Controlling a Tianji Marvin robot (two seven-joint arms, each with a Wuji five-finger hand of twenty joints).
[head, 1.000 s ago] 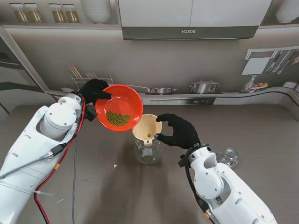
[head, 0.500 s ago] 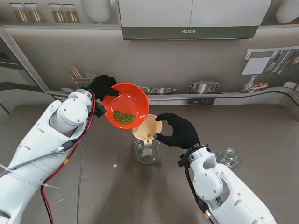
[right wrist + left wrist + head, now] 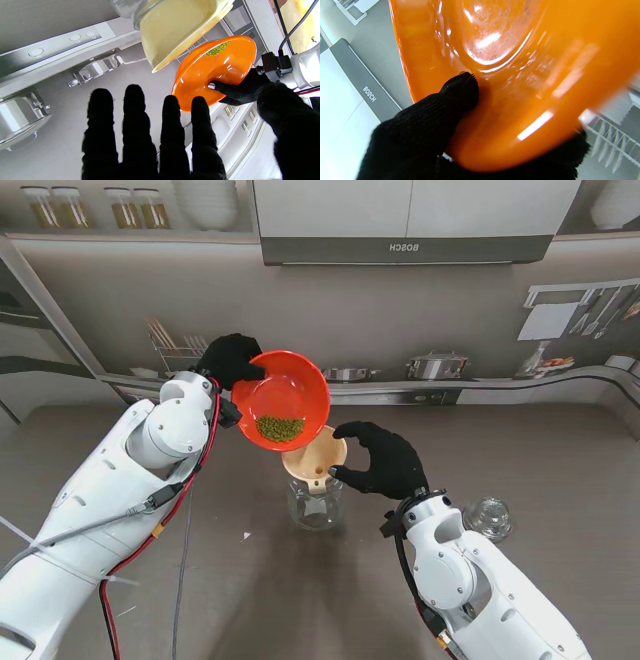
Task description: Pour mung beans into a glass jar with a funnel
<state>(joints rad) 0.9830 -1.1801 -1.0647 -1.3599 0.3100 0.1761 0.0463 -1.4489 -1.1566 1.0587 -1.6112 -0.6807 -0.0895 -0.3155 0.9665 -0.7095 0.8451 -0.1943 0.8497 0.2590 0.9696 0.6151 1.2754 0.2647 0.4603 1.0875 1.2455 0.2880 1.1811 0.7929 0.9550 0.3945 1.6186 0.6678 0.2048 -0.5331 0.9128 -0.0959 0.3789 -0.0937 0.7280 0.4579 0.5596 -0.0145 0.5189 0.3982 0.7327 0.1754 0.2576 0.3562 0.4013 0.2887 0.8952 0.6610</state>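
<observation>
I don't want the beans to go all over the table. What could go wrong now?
1. The orange bowl is tipped, with the mung beans piled at its low side. If its rim isn't over the funnel, beans may miss it.
2. The right hand seems to touch only the funnel's edge, so it could tip on the glass jar.
3. Too many beans at once might clog the funnel.
</observation>
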